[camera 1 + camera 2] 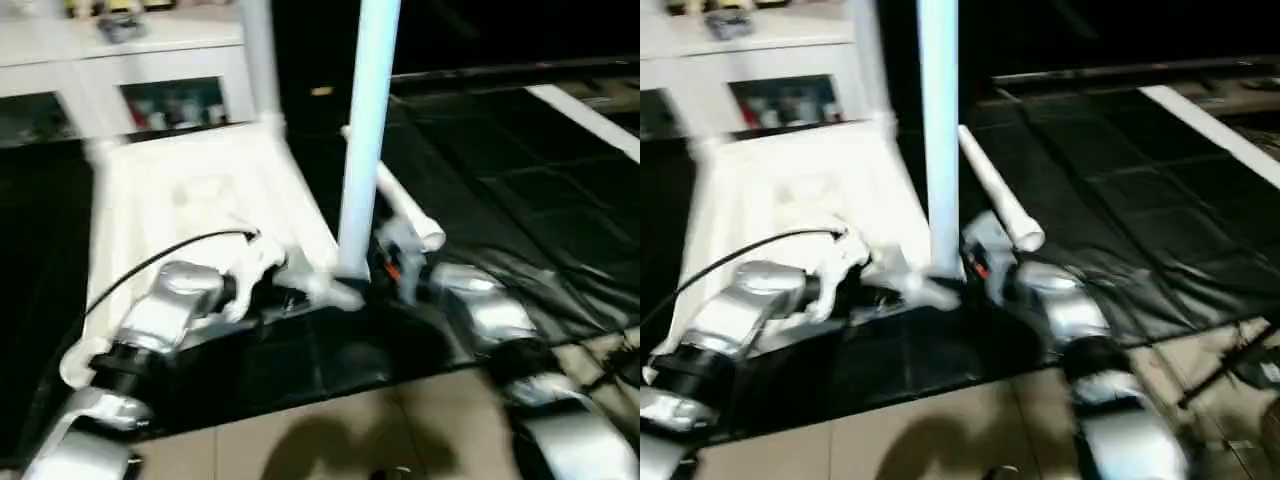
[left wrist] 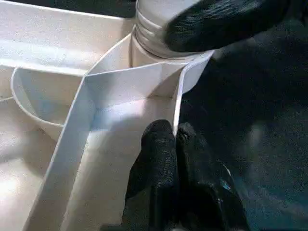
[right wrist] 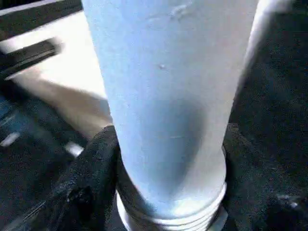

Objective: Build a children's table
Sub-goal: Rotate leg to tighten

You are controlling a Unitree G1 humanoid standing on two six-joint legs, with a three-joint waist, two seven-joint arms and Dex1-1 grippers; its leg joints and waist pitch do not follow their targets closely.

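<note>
The table top (image 1: 200, 200) lay ribbed side up on the dark floor mat (image 1: 500, 200), with one leg (image 1: 368, 130) upright in its near corner socket (image 2: 159, 43). The right gripper (image 3: 168, 192) clasped that leg just above its threads, while the left gripper (image 2: 174, 139) pinched a thin rib (image 2: 177, 103) beside the socket. The hollow plastic leg looked light, stiff and smooth, so a low hold near the threads seemed best for turning.

A black mat (image 1: 500, 200) covers the floor, with beige tiles (image 1: 350, 430) nearest. A white cabinet (image 1: 120, 70) with glass doors stands behind.

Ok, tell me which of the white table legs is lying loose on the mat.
The leg lying slanted on the black mat, right of the tabletop. The other legs stand upright in corner sockets; the near one has the right gripper around its base.
</note>
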